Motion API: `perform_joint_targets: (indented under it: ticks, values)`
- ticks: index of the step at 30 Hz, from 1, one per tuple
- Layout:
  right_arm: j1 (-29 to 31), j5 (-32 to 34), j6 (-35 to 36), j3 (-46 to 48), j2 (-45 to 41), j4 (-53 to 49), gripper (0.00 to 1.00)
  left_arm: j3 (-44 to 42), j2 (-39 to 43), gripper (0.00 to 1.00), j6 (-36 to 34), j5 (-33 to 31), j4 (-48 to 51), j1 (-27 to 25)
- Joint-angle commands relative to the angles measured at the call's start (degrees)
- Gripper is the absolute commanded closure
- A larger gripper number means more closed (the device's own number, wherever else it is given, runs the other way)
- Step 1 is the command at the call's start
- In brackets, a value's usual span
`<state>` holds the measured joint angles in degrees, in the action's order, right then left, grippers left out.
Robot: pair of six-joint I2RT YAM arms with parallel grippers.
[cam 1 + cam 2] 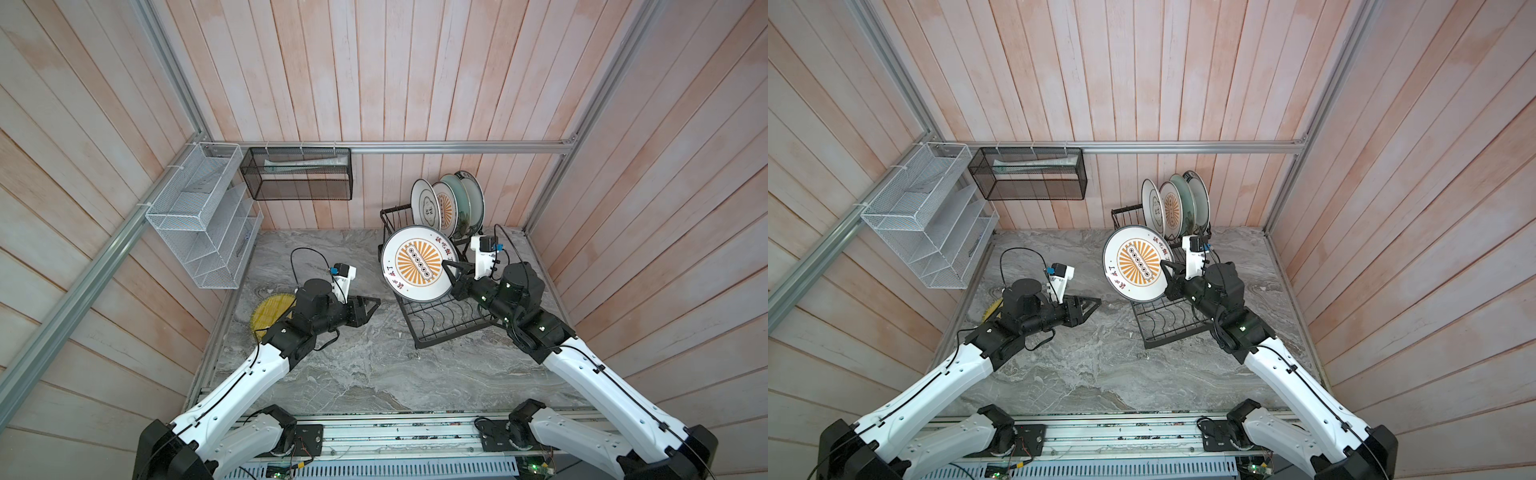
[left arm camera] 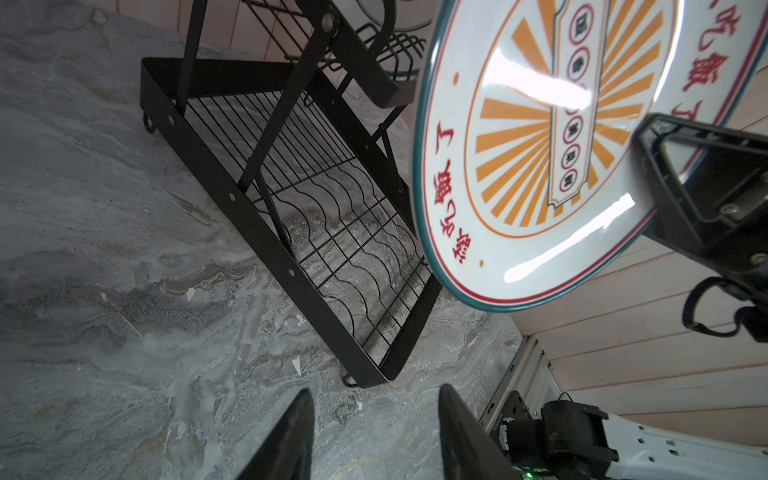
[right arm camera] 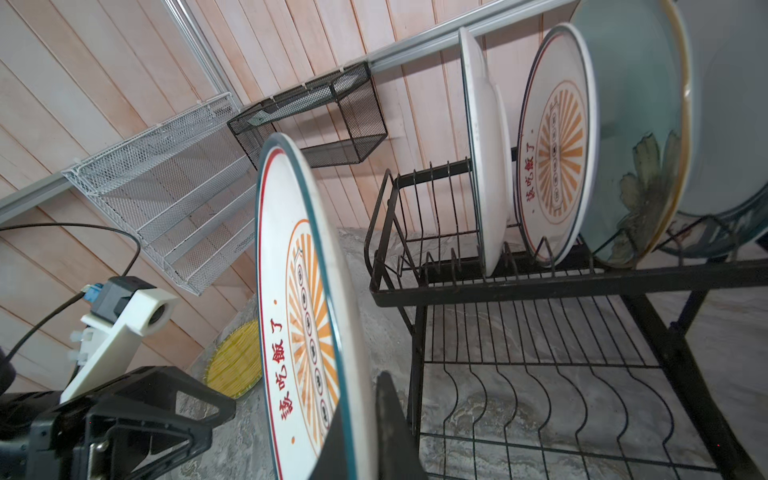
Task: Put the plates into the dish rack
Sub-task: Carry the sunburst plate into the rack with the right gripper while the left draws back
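Note:
My right gripper point(image 1: 451, 270) is shut on the rim of a white plate with an orange sunburst point(image 1: 417, 262), holding it tilted on edge over the left side of the black dish rack point(image 1: 409, 328). In the right wrist view my right gripper point(image 3: 365, 395) pinches this plate point(image 3: 299, 291) beside the upper basket point(image 3: 498, 286). Several plates point(image 1: 446, 205) stand upright in that basket. A yellow ribbed plate point(image 1: 270, 313) lies flat on the table, partly hidden under my left arm. My left gripper point(image 1: 374, 305) is open and empty above the marble, left of the rack; its view shows the open left gripper point(image 2: 376, 390).
A white mesh tiered shelf point(image 1: 203, 232) and a black mesh basket point(image 1: 299, 174) hang on the back-left walls. Wooden walls close in on three sides. The rack's lower tray point(image 2: 232, 195) has wavy dividers and holds nothing.

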<state>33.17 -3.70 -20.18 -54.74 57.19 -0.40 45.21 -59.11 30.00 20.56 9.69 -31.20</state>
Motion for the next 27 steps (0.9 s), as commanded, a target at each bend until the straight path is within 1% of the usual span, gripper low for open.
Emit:
perform_joint_targets:
  ticks: [1, 7, 10, 14, 19, 22, 27]
  values:
    - [-0.3, 3.89, 3.83, -4.65, 0.53, 0.92, 1.0, 1.42, 1.69, 0.5, -2.25, -5.42, -0.22, -2.15]
    - [-0.21, 9.24, 7.11, -10.81, 3.54, 0.07, 1.0, 1.11, 5.24, 0.51, -4.57, -11.26, -1.34, -6.66]
    - [0.11, 11.97, 8.62, -13.4, 5.15, 0.16, 1.0, 1.09, 7.22, 0.5, -5.62, -15.56, -1.13, -8.9]
    - [1.49, 16.76, 11.63, -16.85, 7.44, 0.45, 1.0, 1.41, 9.39, 0.5, -6.96, -21.07, -0.69, -11.97]
    - [4.07, 23.07, 16.21, -21.53, 10.83, 0.63, 1.0, 2.08, 10.74, 0.51, -9.36, -26.39, -0.85, -16.4]
    - [5.73, 27.74, 19.43, -24.13, 13.16, 1.05, 1.0, 1.78, 11.57, 0.51, -10.61, -27.84, -2.03, -18.51]
    - [8.02, 35.18, 23.88, -28.11, 17.85, 1.76, 1.0, 1.82, 11.58, 0.5, -10.72, -28.12, -1.96, -18.77]
